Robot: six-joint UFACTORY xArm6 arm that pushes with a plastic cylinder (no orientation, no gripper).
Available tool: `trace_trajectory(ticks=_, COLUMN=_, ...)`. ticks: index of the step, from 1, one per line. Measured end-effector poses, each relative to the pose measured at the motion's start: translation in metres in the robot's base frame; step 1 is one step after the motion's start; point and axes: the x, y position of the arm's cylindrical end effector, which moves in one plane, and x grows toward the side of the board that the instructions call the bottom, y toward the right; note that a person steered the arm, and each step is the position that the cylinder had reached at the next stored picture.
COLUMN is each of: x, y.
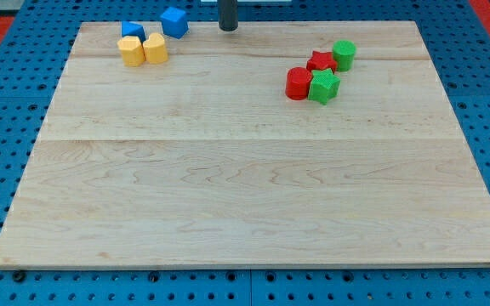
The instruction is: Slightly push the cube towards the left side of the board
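A blue cube [174, 21] sits near the top edge of the wooden board [253, 195], at the upper left. My tip [228, 29] is on the board's top edge, a short way to the right of the blue cube, not touching it. Another blue block [132, 31] lies left of the cube, partly behind two yellow blocks [131, 51] [156, 48] that stand side by side.
At the upper right a cluster holds a red cylinder [298, 83], a red star-shaped block [321, 61], a green star-shaped block [323, 86] and a green cylinder [344, 54]. A blue perforated surface surrounds the board.
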Motion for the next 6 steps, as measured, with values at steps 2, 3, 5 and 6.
trace_trajectory(ticks=2, x=0.000, y=-0.014)
trace_trajectory(ticks=3, x=-0.005, y=-0.067)
trace_trajectory(ticks=5, x=0.038, y=-0.102)
trace_trajectory(ticks=6, x=0.054, y=-0.083)
